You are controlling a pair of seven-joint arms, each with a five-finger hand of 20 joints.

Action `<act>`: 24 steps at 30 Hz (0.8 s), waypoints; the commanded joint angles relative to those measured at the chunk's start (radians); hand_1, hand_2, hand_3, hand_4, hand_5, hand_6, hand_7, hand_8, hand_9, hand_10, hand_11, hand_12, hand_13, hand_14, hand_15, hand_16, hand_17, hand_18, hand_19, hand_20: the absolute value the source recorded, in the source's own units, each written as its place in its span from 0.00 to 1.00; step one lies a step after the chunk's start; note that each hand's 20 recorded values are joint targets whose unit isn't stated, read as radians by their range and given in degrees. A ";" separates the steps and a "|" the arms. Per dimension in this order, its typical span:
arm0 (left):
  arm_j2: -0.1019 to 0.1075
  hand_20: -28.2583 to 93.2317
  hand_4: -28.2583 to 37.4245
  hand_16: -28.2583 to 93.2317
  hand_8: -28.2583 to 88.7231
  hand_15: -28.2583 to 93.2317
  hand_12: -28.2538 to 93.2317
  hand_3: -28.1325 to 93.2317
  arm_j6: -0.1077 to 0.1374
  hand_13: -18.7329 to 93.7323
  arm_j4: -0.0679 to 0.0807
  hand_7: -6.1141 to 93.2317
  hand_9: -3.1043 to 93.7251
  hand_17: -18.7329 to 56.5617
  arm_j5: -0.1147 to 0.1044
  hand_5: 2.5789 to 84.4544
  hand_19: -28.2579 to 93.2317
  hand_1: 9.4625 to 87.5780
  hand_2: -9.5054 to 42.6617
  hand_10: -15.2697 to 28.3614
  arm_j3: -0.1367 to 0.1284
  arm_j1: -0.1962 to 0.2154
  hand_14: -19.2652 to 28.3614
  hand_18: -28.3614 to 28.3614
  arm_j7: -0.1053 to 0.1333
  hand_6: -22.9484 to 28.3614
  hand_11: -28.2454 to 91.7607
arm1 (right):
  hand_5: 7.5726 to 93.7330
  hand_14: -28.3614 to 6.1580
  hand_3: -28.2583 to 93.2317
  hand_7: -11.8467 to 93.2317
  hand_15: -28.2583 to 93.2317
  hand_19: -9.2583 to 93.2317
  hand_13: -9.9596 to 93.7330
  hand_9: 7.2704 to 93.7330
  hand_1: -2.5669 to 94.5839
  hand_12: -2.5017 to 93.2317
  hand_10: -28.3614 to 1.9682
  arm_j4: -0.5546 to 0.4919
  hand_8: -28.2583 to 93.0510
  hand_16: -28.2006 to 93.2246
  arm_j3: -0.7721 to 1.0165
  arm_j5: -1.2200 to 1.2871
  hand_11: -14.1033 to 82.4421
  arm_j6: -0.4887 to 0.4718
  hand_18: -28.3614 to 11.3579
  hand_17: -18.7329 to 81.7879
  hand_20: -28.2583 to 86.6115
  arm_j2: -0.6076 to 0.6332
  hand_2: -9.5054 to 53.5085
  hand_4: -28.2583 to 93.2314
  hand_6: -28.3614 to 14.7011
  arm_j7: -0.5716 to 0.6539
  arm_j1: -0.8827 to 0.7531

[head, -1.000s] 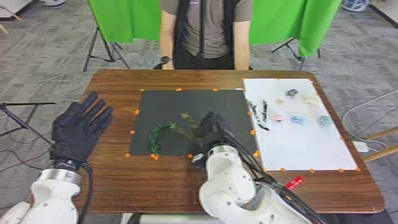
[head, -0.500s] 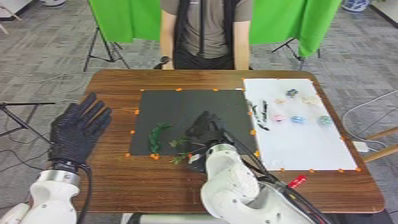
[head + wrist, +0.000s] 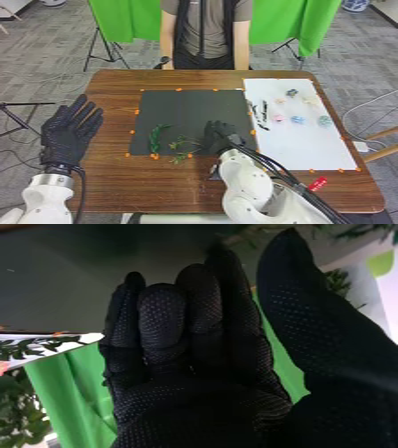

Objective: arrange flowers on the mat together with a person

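Observation:
In the head view my right hand (image 3: 218,137) is over the lower right part of the black mat (image 3: 191,107). A leafy sprig (image 3: 180,146) lies at the mat's near edge, just left of that hand. Farther left, a darker green sprig (image 3: 155,137) lies upright on the mat. My left hand (image 3: 69,134) is open beyond the table's left side. In the right wrist view my right hand (image 3: 200,374) has curled fingers, its thumb stands apart, and nothing is held. Some green leaves (image 3: 338,282) show behind the thumb.
On the white sheet (image 3: 306,150) at the right lie dark green stems (image 3: 259,114), a pink flower (image 3: 278,118), a blue flower (image 3: 298,120), a teal flower (image 3: 324,121) and a few others. A red tag (image 3: 317,183) is near the right arm. A person stands across the table.
The leafy sprig has come down to the mat's near edge and is now apart from my right hand, which has shifted nearer and slightly right. My left hand has drifted slightly left.

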 commanded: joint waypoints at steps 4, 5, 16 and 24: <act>-0.012 0.30 0.00 0.17 0.17 0.43 0.27 0.85 0.002 0.35 -0.001 0.16 0.31 0.18 -0.009 0.44 0.48 0.20 0.48 0.64 0.000 0.016 0.68 0.69 -0.006 0.58 0.37 | 0.59 0.25 0.75 0.45 0.85 0.84 0.54 0.54 0.59 0.48 0.35 0.030 0.14 0.61 -0.028 -0.054 0.76 -0.093 0.06 0.38 0.52 -0.005 0.00 0.00 0.57 -0.022 -0.001; -0.012 0.30 0.00 0.17 0.17 0.43 0.27 0.85 0.002 0.35 0.000 0.16 0.31 0.18 -0.012 0.44 0.48 0.20 0.48 0.65 -0.002 0.015 0.69 0.68 -0.005 0.58 0.37 | 0.60 0.26 0.73 0.47 0.85 0.84 0.54 0.54 0.59 0.49 0.34 0.036 0.13 0.61 -0.027 -0.026 0.77 -0.094 0.06 0.38 0.53 -0.009 0.00 0.00 0.58 -0.022 0.002; -0.010 0.30 0.00 0.18 0.17 0.44 0.28 0.85 0.014 0.34 -0.002 0.16 0.30 0.18 -0.011 0.44 0.48 0.20 0.48 0.66 -0.008 0.016 0.70 0.69 -0.004 0.59 0.37 | 0.71 0.29 0.00 0.59 0.85 0.85 0.63 0.68 0.94 0.52 0.42 0.075 0.36 0.62 -0.045 0.010 0.78 -0.087 0.07 0.41 0.55 -0.032 0.00 0.42 0.65 -0.003 0.013; -0.010 0.30 0.00 0.18 0.17 0.44 0.28 0.85 0.014 0.34 0.000 0.16 0.30 0.17 -0.012 0.44 0.48 0.20 0.48 0.65 -0.001 0.013 0.70 0.69 -0.013 0.59 0.37 | 0.79 0.30 0.00 0.56 0.85 0.86 0.65 0.74 0.88 0.52 0.43 0.058 0.39 0.63 -0.015 0.160 0.77 -0.034 0.05 0.43 0.56 -0.052 0.04 0.59 0.64 0.043 0.023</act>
